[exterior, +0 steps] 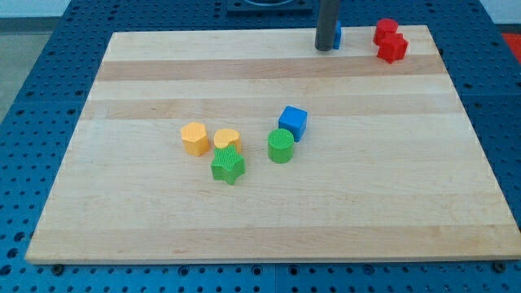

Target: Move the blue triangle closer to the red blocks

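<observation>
My tip touches the board at the view's top, right of centre. A blue block, mostly hidden behind the rod, shows only as a sliver on the rod's right side; its shape cannot be made out. Two red blocks sit together near the top right corner: one at the back and one just in front of it. They lie a short way to the right of the tip and the blue sliver.
A blue cube, a green cylinder, a green star, a yellow hexagon-like block and a yellow rounded block cluster mid-board. The wooden board lies on a blue perforated table.
</observation>
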You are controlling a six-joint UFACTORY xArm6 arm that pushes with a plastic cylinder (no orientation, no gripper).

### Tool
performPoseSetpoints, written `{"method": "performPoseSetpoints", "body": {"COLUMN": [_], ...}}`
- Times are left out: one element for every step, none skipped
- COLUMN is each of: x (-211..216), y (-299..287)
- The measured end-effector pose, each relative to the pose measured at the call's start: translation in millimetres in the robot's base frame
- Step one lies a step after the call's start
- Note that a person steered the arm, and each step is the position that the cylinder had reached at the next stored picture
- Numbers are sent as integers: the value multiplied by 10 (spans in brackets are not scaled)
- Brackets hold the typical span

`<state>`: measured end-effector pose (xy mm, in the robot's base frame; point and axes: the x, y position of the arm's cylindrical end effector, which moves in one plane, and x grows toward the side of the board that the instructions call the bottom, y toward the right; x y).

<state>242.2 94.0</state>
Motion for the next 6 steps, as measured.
{"method": "performPoseSetpoints", "body": {"x": [0,-131,-383,-485,-489,-490], "y": [-446,-791,-727,-339,124,357]}}
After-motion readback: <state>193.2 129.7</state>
